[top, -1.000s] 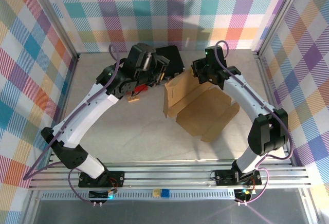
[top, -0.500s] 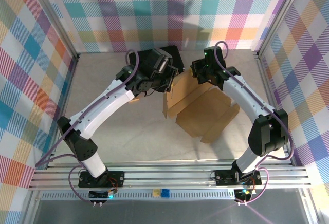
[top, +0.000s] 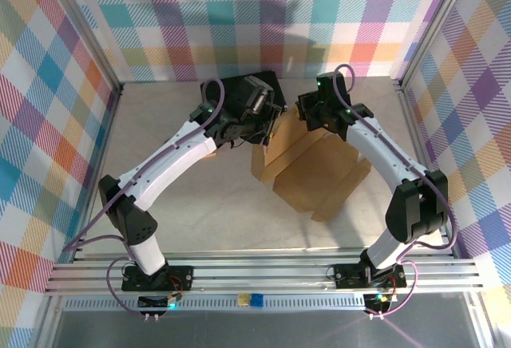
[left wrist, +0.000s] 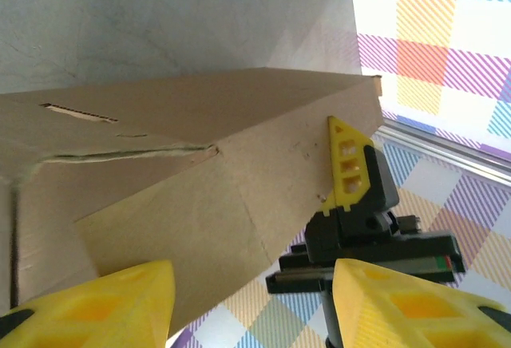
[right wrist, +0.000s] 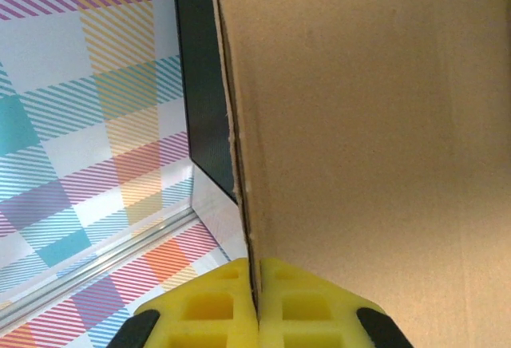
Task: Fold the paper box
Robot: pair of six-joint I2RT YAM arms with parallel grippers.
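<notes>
Right tool (right wrist: 257, 288) pinched shut on raised flap edge of paper box (top: 319, 174). Left tool (left wrist: 251, 304) jaws apart, holding nothing (cardboard just ahead). Paper box on desk (top: 200, 204), centre-right, between arms, base flat, left panel upright.

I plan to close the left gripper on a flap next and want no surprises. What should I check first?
1. Right gripper shut on the box edge: ok.
2. Left gripper open: ok.
3. Flap between the left fingers: cannot tell.
4. Box folded shut: not ok, it lies open.
5. Case clear of the box: cannot tell.
</notes>
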